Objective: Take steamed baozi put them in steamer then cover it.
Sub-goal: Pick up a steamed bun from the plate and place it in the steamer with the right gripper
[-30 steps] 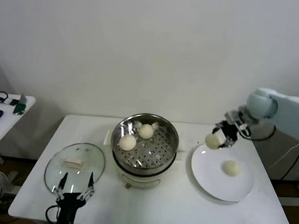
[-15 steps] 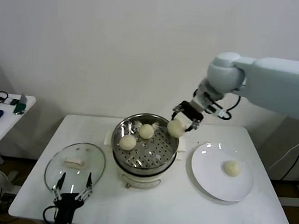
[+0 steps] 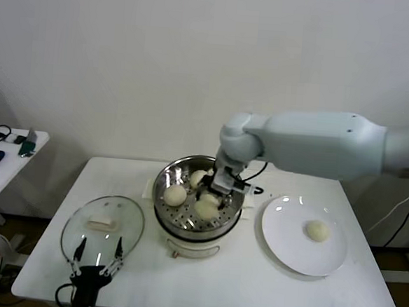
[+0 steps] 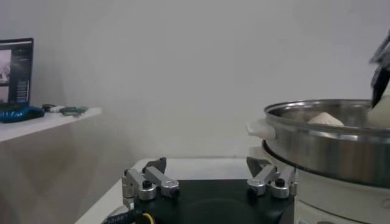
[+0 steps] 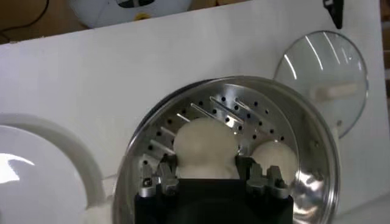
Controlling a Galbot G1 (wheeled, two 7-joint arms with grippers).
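The steamer [image 3: 164, 208] stands mid-table with two baozi lying on its tray, one at the left [image 3: 175, 193] and one at the back [image 3: 197, 177]. My right gripper [image 3: 213, 196] reaches down into the pot and is shut on a third baozi [image 3: 206, 209], low over the tray. In the right wrist view this baozi [image 5: 206, 145] sits between the fingers [image 5: 166, 173], beside another baozi [image 5: 275, 159]. A fourth baozi [image 3: 317, 230] lies on the white plate [image 3: 289, 252]. The glass cover [image 3: 126, 222] lies flat on the table to the left. My left gripper [image 3: 97, 256] waits open by the cover's near edge.
A small side table [image 3: 8, 155] with dark items stands far left. The steamer's steel wall [image 4: 329, 149] rises close to my left gripper [image 4: 209, 182]. The cover [image 5: 329, 76] and the plate [image 5: 36, 182] flank the pot in the right wrist view.
My right arm carried a baozi from above the plate leftward over the steamer rim and has lowered it into the pot. The left arm has stayed put.
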